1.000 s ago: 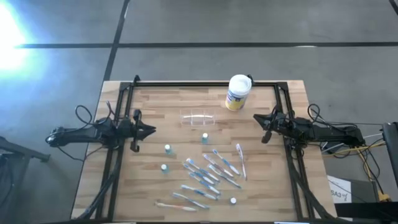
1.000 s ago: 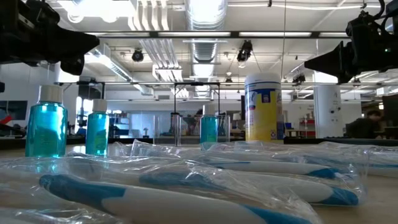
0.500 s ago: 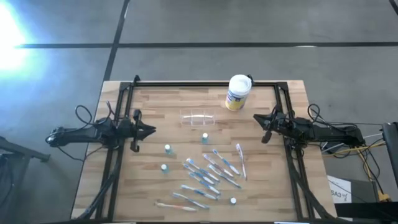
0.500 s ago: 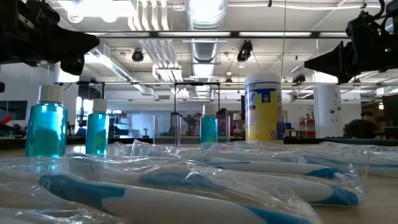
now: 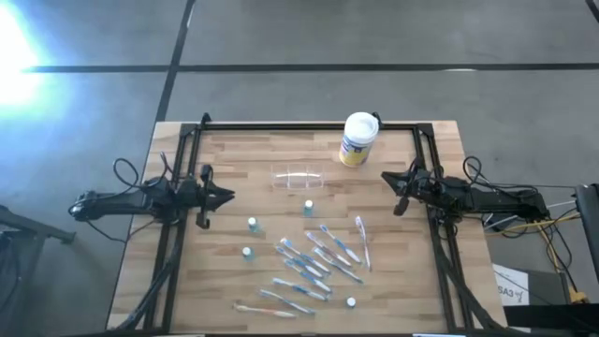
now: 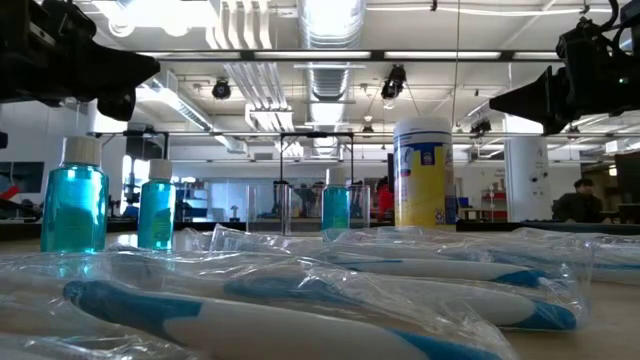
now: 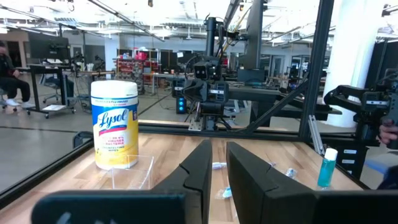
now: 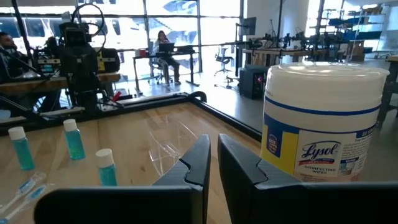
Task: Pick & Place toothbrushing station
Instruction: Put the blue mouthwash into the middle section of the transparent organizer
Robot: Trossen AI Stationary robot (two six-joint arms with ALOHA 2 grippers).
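A wooden table (image 5: pixel 225 281) framed by black rails carries the scene, with both robot arms parked raised at its opposite sides and holding nothing. The left gripper (image 5: pixel 227 196) sits at the left edge, pointing inward; seen from its own wrist, its two dark fingers (image 7: pixel 198 171) stand close together with only a narrow gap between them. The right gripper (image 5: pixel 387 178) sits at the right edge, also pointing inward, its jaws drawn nearly together with a thin slit showing and nothing between them.

At the far side of the table stands a white canister (image 5: pixel 358 139) with a yellow label, upright and lidded. Left of it, and a little nearer the middle of the table, rests the toothbrushing station (image 5: pixel 298 177), a low clear plastic holder, apart from both grippers and touching nothing else. From the right wrist camera it shows as a see-through box (image 8: pixel 169 144) on the bare wood.

Toward the near side, a loose pile of wrapped toothbrushes (image 5: pixel 314 264) with blue and white handles spreads across the boards, one more lying apart near the front edge (image 5: pixel 255 307). Small bottles of blue liquid (image 6: pixel 72 198) with white caps stand upright around the pile, one just in front of the holder (image 5: pixel 308 207).
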